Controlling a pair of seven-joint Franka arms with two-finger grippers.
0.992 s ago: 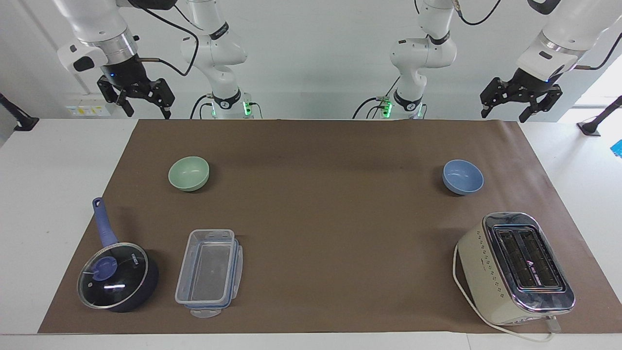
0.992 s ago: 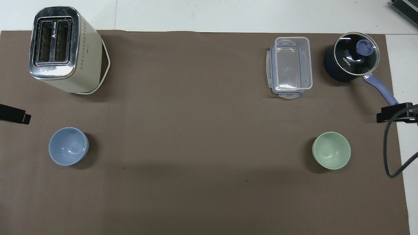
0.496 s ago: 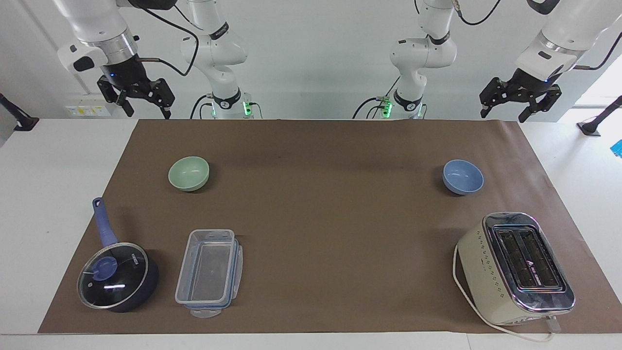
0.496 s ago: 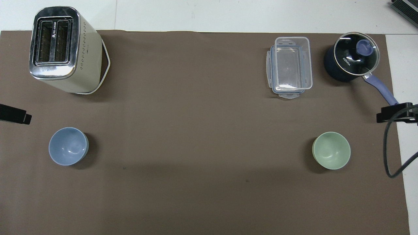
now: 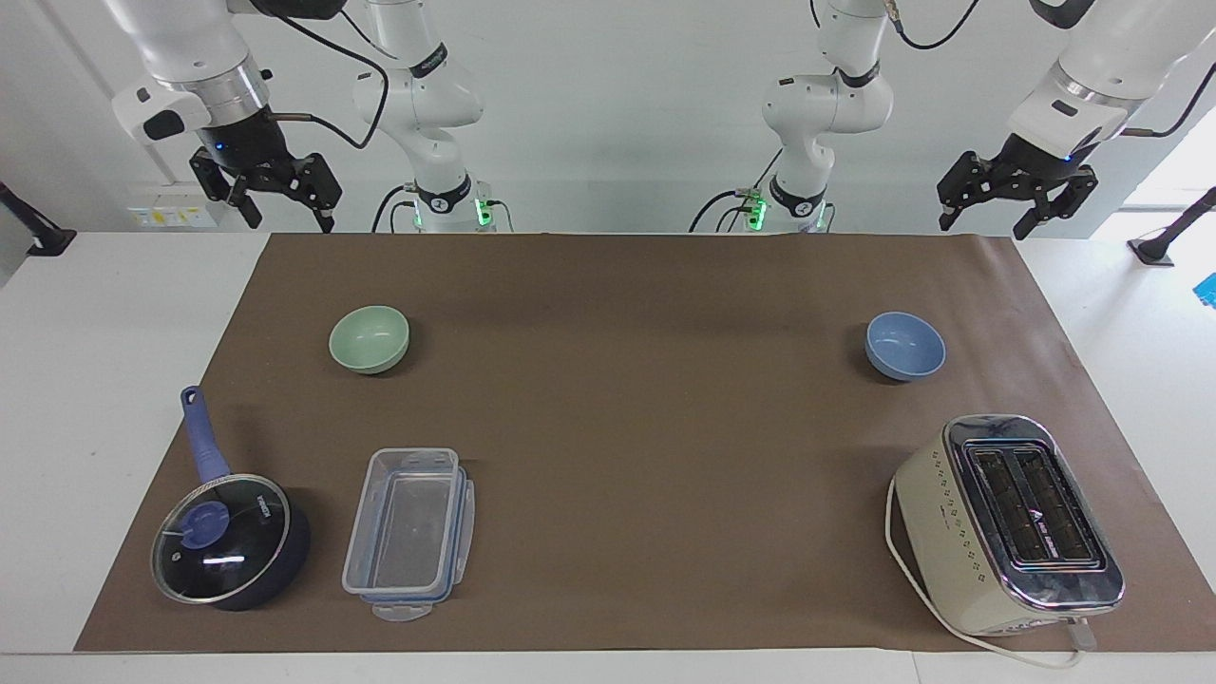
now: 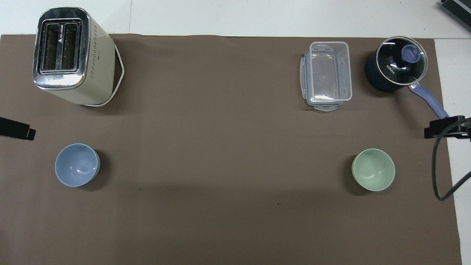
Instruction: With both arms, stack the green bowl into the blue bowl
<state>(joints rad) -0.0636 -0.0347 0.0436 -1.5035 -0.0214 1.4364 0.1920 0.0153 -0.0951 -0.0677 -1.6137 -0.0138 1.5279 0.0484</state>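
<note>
both grippers spread, empty: right gripper (image 5: pixel 275 198) upper left, left gripper (image 5: pixel 1015 201) upper right | green bowl (image 5: pixel 369 338) and blue bowl (image 5: pixel 904 345) well apart | risk: smooth rims slip in pinch; off-centre drop tips blue bowl

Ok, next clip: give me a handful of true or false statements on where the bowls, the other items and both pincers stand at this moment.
1. The green bowl sits inside the blue bowl. False: they stand apart, at the two ends of the mat.
2. Both bowls are upright and empty. True.
3. The right pincer holds the green bowl. False: it hangs open and empty above the table edge.
4. The left pincer is open, holding nothing. True.
5. The toaster is nearer the robots than the blue bowl. False: it is farther.
6. The saucepan has its lid on. True.
</note>
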